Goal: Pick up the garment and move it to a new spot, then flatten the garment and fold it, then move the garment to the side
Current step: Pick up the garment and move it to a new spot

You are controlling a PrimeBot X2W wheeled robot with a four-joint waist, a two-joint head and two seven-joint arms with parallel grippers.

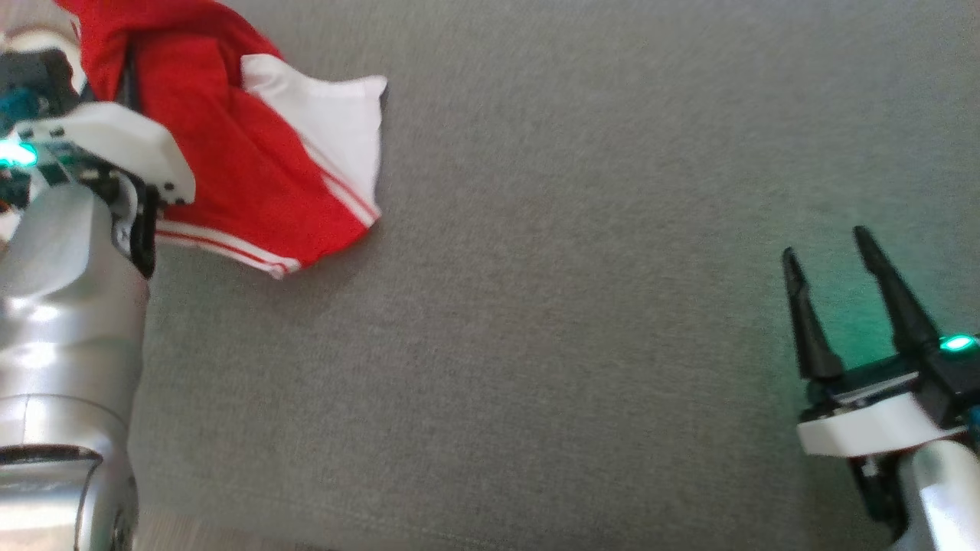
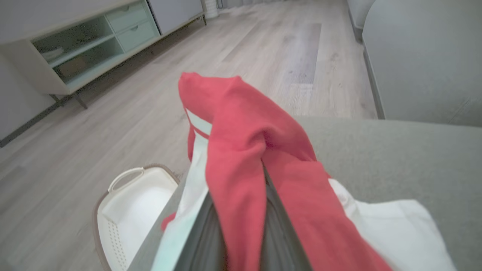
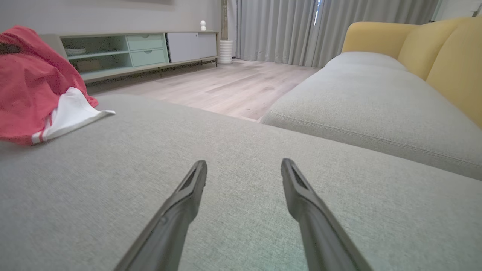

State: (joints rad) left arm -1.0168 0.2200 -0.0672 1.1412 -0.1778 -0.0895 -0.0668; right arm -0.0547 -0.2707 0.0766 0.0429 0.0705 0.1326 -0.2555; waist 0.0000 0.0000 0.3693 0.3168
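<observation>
Finding: the garment (image 1: 230, 153), red with white panels and striped hems, hangs bunched from the left end effector (image 2: 260, 180). It is draped over both fingers, which converge under the red cloth and appear clamped on a fold. Its lower hem lies at or just above the grey sofa cushion (image 1: 574, 344); contact cannot be confirmed.

Risk 1: the hold is on a thin fold near the cushion's edge. A slip would likely drop the cloth toward the laundry basket (image 2: 126, 175) or the floor beside it.

Risk 2: cloth wrapped over the fingers may snag on release and land crumpled, hampering flattening.

The right end effector (image 1: 825, 243) hovers low over the cushion with fingers spread and empty. It is well apart from the garment, too far to assist.
</observation>
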